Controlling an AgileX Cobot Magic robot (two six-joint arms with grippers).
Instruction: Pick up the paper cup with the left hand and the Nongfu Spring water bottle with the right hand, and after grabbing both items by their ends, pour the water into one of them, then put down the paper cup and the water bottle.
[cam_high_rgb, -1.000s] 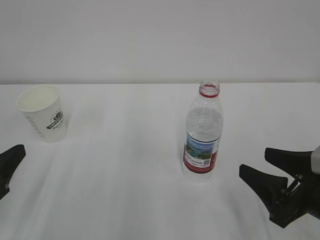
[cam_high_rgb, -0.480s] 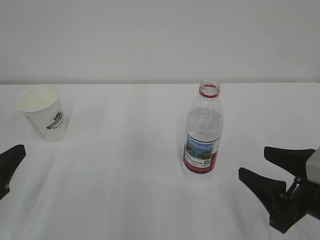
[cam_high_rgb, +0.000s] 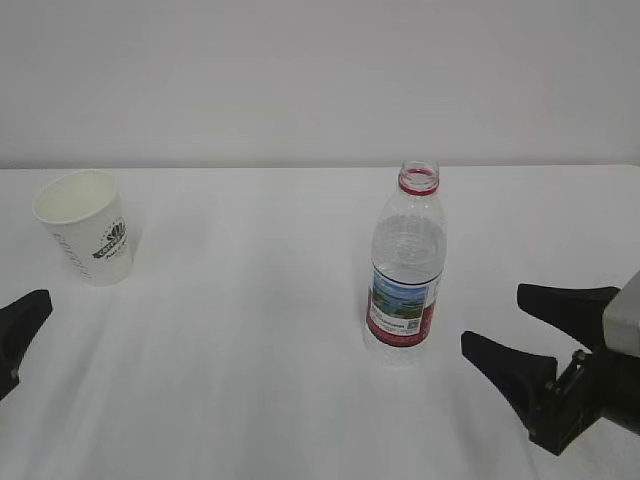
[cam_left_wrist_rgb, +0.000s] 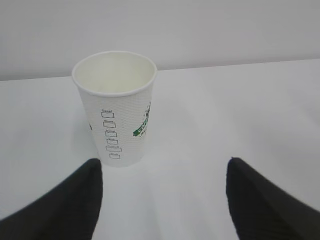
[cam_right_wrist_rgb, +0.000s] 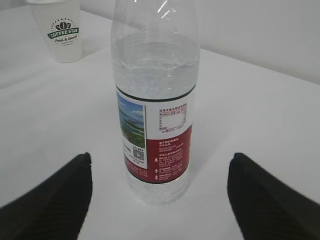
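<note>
Both grippers gape empty, left gripper (cam_left_wrist_rgb: 160, 200) just short of the paper cup (cam_left_wrist_rgb: 117, 107), right gripper (cam_right_wrist_rgb: 160, 195) facing the water bottle (cam_right_wrist_rgb: 156, 100) mid-bench, so centre each before squeezing gently.

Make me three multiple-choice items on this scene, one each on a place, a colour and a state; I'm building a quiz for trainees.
1. Where does the paper cup stand relative to the water bottle in the exterior view?
A. Far to its left
B. Just behind it
C. Stacked on it

2. What colour is the ring at the bottle's neck?
A. Blue
B. Red
C. Yellow

3. How is the right gripper?
A. Shut on the bottle
B. Open, short of the bottle
C. Shut on the cup

Answers:
1 A, the cup sits near the table's left edge.
2 B, a red ring circles the uncapped neck.
3 B, both fingers stand apart with bare table between them and the bottle.
</note>
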